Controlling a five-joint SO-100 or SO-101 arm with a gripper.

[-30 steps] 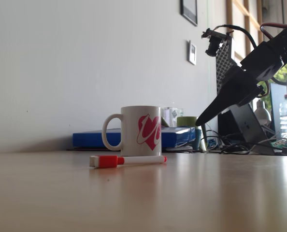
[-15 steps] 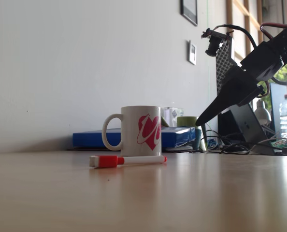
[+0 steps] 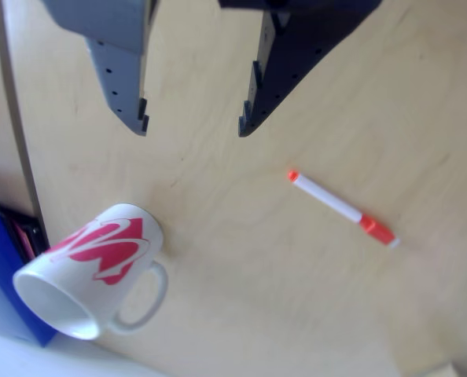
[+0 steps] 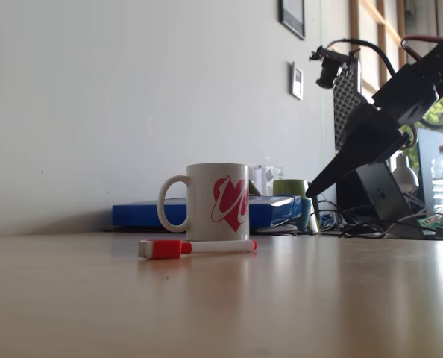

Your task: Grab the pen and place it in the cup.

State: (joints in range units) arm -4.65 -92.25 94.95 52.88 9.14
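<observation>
The pen (image 4: 198,247) lies flat on the wooden table just in front of the cup (image 4: 210,201), its orange-red cap to the left in the fixed view. The cup stands upright, handle to the left, with a red-pink graphic on its side. In the other view the pen (image 3: 340,208) lies diagonally at centre right and the cup (image 3: 92,271) is at lower left. My gripper (image 3: 192,129) hangs open above bare table, with nothing between its fingers. In the fixed view the gripper (image 4: 311,192) points down-left, in the air to the right of the cup.
A blue folder (image 4: 206,213) lies behind the cup by the wall, and shows as a blue folder (image 3: 1,271) at the left edge of the other view. A green cup (image 4: 290,188), cables and a laptop crowd the back right. The table's edge (image 3: 13,118) runs along the left.
The gripper has shifted very slightly, its tip a touch further right. Pen and cup have not moved.
</observation>
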